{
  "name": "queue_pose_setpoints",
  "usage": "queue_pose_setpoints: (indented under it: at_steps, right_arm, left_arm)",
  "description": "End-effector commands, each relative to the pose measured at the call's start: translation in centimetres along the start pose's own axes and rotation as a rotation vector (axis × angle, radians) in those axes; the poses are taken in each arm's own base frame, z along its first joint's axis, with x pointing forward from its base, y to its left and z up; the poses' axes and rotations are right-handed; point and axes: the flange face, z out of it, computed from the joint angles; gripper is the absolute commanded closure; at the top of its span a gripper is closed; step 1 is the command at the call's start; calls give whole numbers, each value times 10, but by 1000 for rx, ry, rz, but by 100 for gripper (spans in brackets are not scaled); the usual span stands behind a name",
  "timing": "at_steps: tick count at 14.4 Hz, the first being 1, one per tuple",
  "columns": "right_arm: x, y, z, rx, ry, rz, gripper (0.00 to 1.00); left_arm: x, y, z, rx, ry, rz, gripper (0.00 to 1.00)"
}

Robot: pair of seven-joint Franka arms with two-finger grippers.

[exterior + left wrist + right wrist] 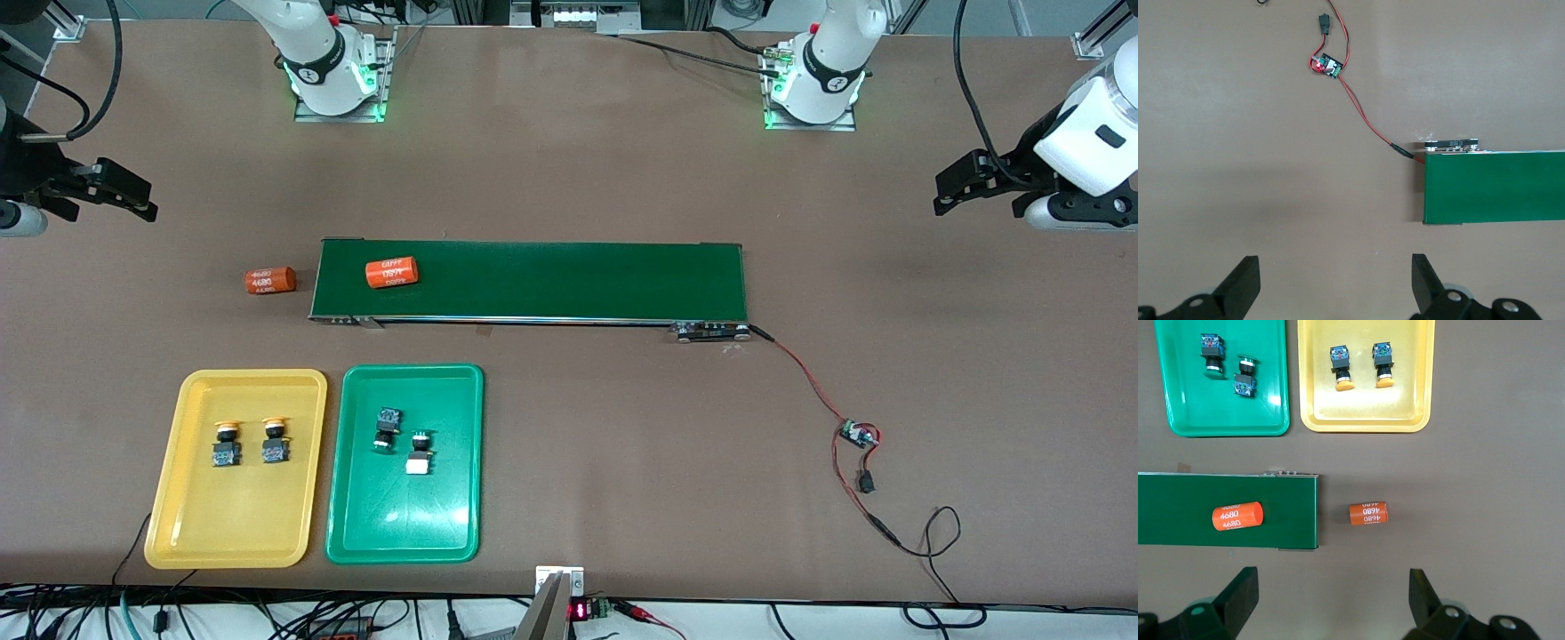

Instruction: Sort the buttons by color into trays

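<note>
Buttons (249, 442) lie in trays (182, 462), well apart from both grippers' spread jaws.

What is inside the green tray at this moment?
Two green-capped buttons lie close together inside the green tray, in the half farther from the front camera. The rest of its floor shows bare. Nothing covers the tray, so nothing is hidden.

Two white robot arms rise from silver base plates lit by green lights. A black band rings each arm near its base. Black cables trail along them. The left gripper (944, 197) and right gripper (142, 203) are black, with angular fingers.
</note>
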Motion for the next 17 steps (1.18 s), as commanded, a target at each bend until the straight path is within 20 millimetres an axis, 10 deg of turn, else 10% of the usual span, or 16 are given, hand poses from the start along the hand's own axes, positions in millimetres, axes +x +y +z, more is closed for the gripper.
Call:
queue_pose_setpoints:
  at_steps: [1, 17]
  right_arm:
    - [-6, -2, -7, -2, 4, -13, 0]
    - [-10, 5, -3, -10, -29, -2, 0]
  left_arm:
    - [2, -1, -5, 0, -6, -4, 0]
    - [2, 1, -6, -1, -5, -2, 0]
